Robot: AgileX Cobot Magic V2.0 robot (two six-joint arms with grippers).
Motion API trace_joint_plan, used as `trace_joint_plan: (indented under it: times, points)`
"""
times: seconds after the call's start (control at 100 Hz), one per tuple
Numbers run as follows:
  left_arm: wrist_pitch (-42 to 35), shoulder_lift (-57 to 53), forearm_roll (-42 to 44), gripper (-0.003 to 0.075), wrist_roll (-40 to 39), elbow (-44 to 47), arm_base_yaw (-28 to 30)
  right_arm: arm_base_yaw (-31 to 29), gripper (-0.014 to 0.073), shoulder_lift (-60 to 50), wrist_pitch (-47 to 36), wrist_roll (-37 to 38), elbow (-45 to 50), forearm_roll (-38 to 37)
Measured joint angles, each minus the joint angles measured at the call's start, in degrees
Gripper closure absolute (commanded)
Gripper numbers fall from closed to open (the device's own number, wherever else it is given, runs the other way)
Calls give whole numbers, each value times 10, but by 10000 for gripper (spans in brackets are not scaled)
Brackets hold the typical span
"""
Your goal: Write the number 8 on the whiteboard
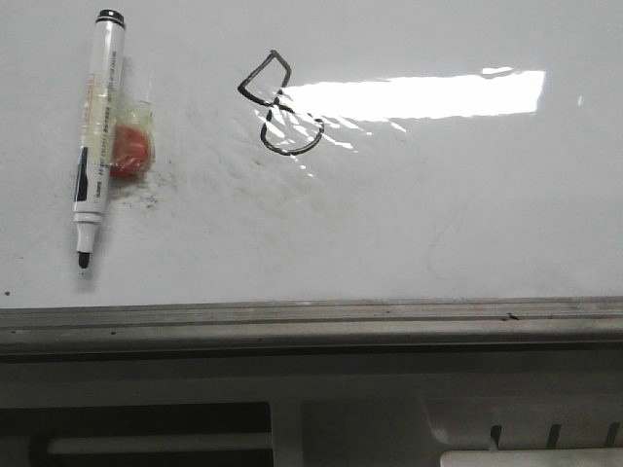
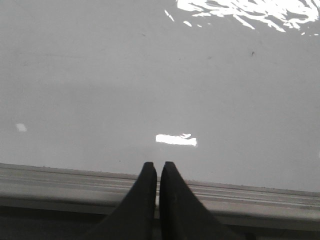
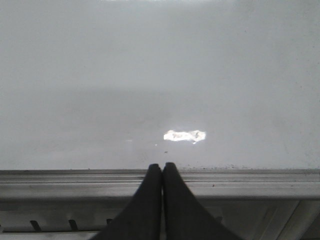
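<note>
The number 8 [image 1: 280, 104] is drawn on the whiteboard [image 1: 467, 224]; the marker [image 1: 98, 136] lies uncapped beside it. Both hands, left [image 2: 159, 166] and right [image 3: 162, 166], are pressed together and empty at the rail, suggesting the writing is finished.

— How is the whiteboard [image 1: 467, 214] finished?
— A glossy, smooth white face is shown, with wrinkled glare and faint grey smudges; its edge rail [image 1: 311, 321] is seen as dull grey metal.
— And the marker pen [image 1: 97, 126]?
— Smooth white plastic, black-capped.
</note>
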Motion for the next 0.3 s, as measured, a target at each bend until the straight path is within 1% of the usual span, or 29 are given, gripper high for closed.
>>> trace_joint_plan:
  times: [0.3]
  points:
    - [0, 0, 0, 741, 0, 0, 0, 0, 657, 0, 0, -3, 0, 0]
